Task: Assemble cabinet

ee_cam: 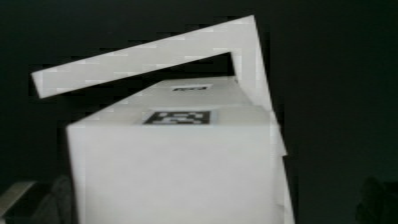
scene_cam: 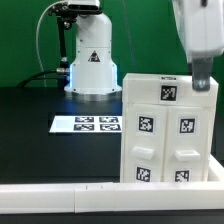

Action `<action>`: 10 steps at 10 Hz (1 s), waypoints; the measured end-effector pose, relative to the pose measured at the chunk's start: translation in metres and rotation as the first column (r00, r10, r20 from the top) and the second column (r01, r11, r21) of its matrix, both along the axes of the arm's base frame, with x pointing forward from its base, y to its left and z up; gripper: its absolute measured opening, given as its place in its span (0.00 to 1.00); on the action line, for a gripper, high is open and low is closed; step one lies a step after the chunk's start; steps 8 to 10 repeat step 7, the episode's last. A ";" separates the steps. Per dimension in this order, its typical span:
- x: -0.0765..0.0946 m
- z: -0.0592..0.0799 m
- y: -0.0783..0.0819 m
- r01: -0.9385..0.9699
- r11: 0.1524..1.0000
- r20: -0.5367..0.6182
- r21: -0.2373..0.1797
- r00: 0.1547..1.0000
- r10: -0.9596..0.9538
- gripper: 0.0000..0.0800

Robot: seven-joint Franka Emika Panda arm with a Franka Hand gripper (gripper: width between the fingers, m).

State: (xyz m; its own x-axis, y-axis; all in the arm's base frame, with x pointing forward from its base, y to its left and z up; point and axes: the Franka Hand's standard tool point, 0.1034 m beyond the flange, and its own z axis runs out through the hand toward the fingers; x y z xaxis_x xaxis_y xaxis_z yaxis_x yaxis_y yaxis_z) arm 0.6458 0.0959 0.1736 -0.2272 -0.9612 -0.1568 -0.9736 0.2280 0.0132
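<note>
White rail [scene_cam: 60, 195] in front, tagged cabinet [scene_cam: 168, 130] upright behind, end effector [scene_cam: 203, 78] at its top corner, jaws wide open

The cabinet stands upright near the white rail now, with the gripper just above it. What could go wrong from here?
1. The gripper hangs close over the cabinet; a sideways move might knock the tall body over.
2. In the wrist view a flat panel sits tilted above the box, so it may not be seated and could slip.
3. The cabinet stands near the long rail; a push could jam it there.
</note>
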 end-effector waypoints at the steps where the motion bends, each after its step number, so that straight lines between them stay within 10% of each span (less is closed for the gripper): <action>1: 0.003 0.020 0.002 -0.007 1.000 0.024 0.020 1.000 0.006 1.00; 10: 0.002 0.021 0.005 -0.020 0.999 0.019 0.028 1.000 0.019 1.00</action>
